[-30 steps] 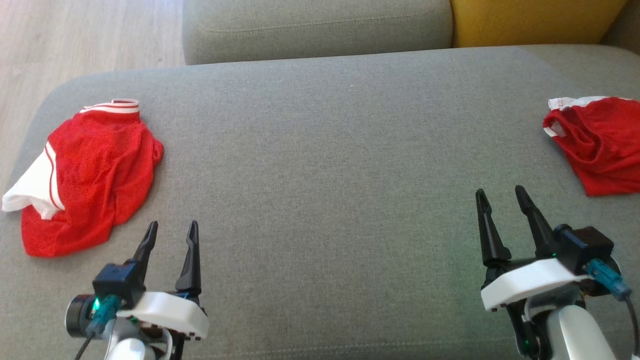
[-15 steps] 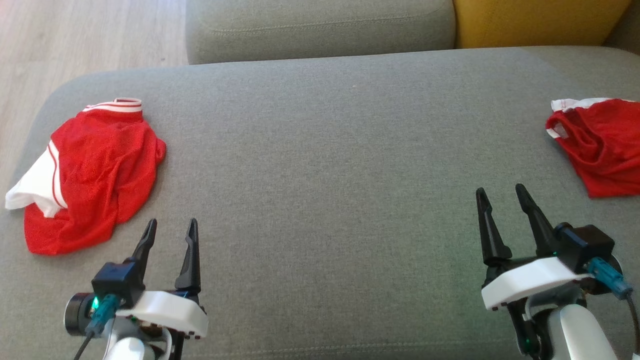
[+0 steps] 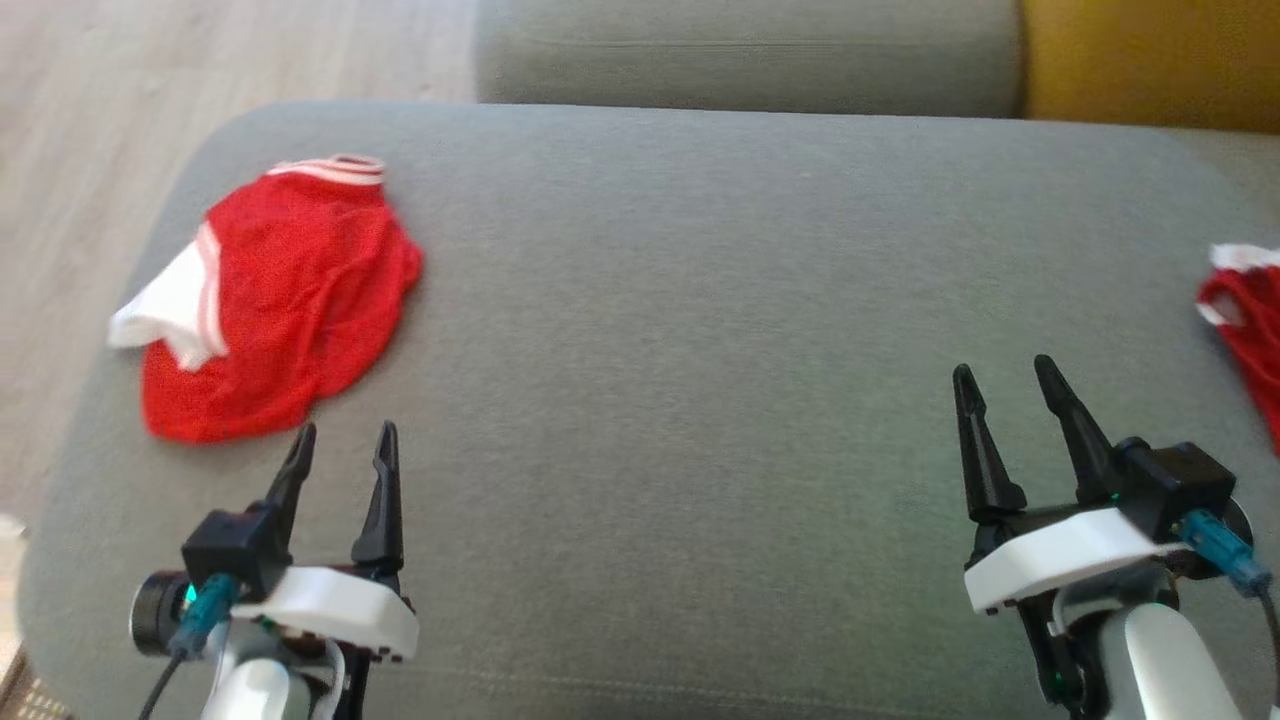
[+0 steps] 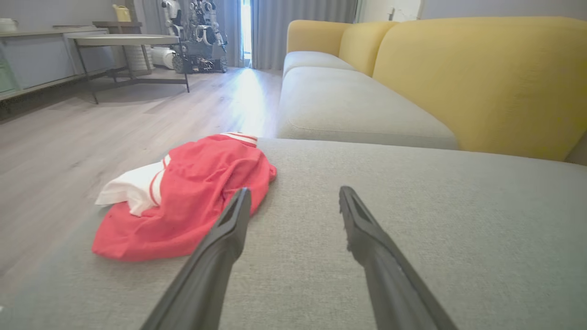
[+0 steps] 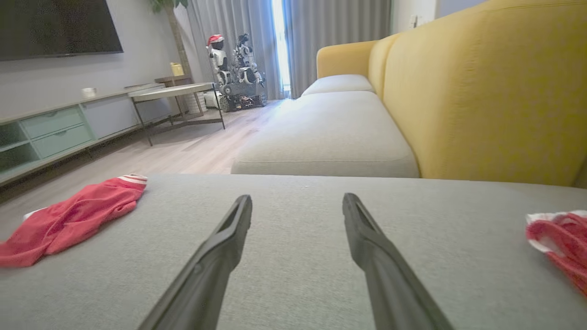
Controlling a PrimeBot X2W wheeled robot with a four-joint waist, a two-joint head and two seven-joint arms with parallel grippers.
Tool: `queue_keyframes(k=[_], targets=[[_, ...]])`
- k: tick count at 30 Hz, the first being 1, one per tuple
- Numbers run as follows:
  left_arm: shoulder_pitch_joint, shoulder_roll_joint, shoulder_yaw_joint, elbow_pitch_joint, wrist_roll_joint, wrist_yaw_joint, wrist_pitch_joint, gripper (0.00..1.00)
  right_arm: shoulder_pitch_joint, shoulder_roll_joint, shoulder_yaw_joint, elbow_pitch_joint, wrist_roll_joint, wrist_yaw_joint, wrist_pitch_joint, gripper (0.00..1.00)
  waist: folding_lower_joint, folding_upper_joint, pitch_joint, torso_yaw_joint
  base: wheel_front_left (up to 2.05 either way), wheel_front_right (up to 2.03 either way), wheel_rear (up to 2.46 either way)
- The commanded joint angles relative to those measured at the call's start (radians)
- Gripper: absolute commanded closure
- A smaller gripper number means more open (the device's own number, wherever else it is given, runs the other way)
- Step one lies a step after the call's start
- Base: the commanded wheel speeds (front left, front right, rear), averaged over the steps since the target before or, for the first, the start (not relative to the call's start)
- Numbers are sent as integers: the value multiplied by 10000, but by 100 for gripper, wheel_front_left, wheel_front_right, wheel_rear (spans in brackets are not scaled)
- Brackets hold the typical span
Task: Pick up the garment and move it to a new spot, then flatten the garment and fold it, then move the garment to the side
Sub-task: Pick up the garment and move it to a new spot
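The crumpled red garment [image 3: 280, 300] lies at the far left of the grey sofa seat [image 3: 680, 300], close to its left edge. To lift it cleanly, reach in low and pinch a raised fold near its middle, not a loose edge. The left gripper [image 3: 348, 428], spread wide and empty, hovers just near of its hem. The right gripper [image 3: 1003, 366], equally wide and empty, is well apart. A second red garment [image 3: 1245, 330] lies at the right edge.

A yellow sofa back [image 5: 481, 91] rises behind the sofa's grey seat cushions [image 5: 330, 133]. Past the sofa's far end hang grey curtains [image 5: 330, 36]. Left of the sofa, a low table [image 5: 174, 93] stands on wooden floor [image 5: 192, 151].
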Motion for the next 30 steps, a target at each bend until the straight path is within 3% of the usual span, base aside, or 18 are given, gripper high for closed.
queue_keyframes(k=[1,10,18,30], targets=[[-655,241,409,-254,-98,-8,-71,0,-183,-1,240,-445,-85,35,48,0,1,0,20,589,0,0,0],[-775,239,548,-146,-277,-46,-140,0,-315,0,502,-598,-38,35,123,0,1,0,52,1907,0,0,0],[-799,239,598,-18,-361,-66,-171,0,-354,0,561,-556,20,35,128,0,1,0,33,2355,0,0,0],[-932,177,613,112,-405,-99,-208,0,-405,1,571,-557,-156,35,172,0,1,0,80,2457,0,0,0]])
